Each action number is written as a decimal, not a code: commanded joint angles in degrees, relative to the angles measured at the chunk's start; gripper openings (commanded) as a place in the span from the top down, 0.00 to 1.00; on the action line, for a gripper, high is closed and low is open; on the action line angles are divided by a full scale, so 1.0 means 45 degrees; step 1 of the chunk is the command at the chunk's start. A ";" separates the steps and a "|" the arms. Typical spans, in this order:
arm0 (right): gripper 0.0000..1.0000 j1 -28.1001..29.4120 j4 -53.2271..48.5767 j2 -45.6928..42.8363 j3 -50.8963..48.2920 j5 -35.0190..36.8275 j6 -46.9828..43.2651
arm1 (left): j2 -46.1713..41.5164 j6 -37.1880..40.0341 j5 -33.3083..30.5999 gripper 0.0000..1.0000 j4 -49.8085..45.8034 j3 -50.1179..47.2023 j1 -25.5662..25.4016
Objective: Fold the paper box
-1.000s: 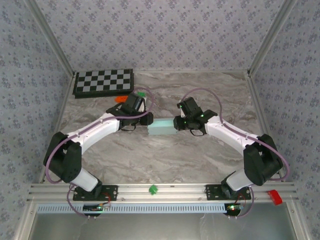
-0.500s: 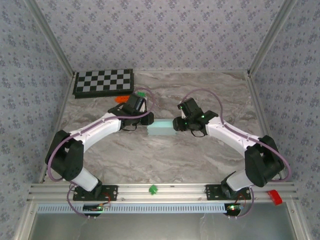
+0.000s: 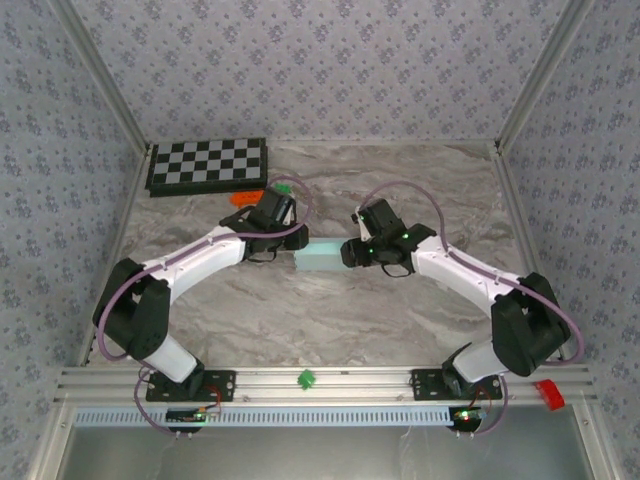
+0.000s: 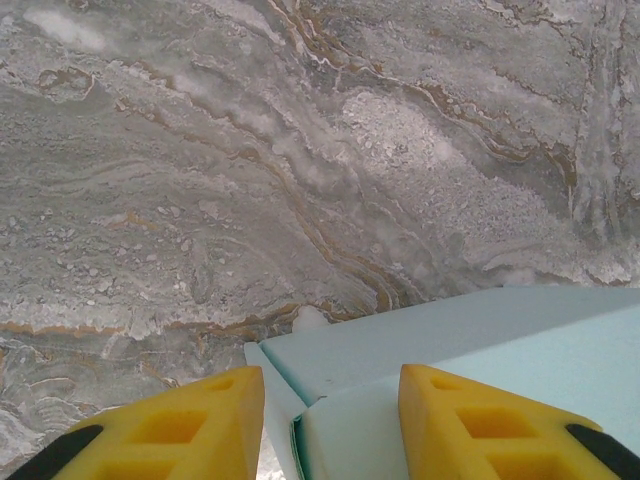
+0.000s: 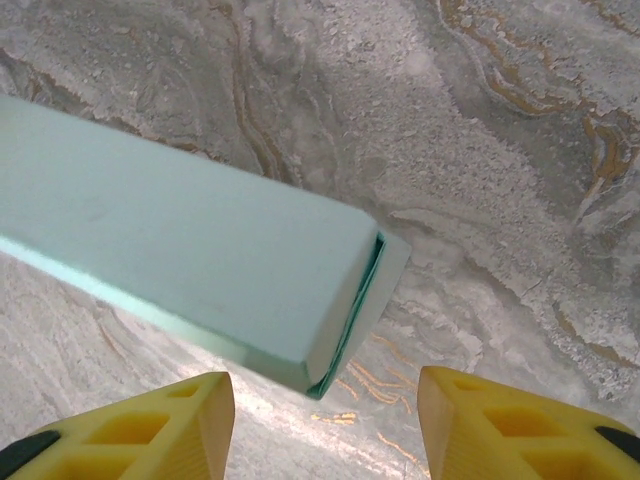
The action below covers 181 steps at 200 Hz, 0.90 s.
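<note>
Item: small pale mint-blue rectangular card box [image 3: 322, 257], lying mid-table on the grey marbled tabletop [image 3: 400, 310]. Left gripper [image 4: 325, 385] straddles its left corner, fingers part-spread; I cannot tell if it grips. Right gripper [image 5: 325, 390] sits at the box's other end, part-spread, empty.

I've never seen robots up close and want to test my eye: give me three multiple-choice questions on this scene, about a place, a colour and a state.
1. Where on the table is the checkerboard? A far left corner; B near right corner; C centre.
2. What colour is the paper box? A orange; B pale mint-blue; C black.
3. What state is the paper box in? A flat sheet; B crumpled ball; C folded into a long box.
Answers: 1 A, it sits in the far left corner. 2 B, both wrist views show mint-blue card. 3 C, its sides are closed up, one end flap slightly ajar.
</note>
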 commanded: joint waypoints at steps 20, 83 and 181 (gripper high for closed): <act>0.43 0.0048 0.0456 -0.0994 -0.0394 -0.0805 -0.0485 | 0.0544 -0.0136 -0.0358 0.60 -0.0902 -0.0123 -0.0210; 0.40 -0.0450 0.1202 -0.1335 -0.0497 -0.1771 0.0434 | 0.0515 -0.0136 -0.0572 0.60 -0.0899 -0.0168 -0.0262; 0.39 -0.1192 0.1065 -0.0247 0.0287 -0.1875 0.1634 | 0.0538 -0.0105 -0.0712 0.60 -0.0740 -0.0241 -0.0356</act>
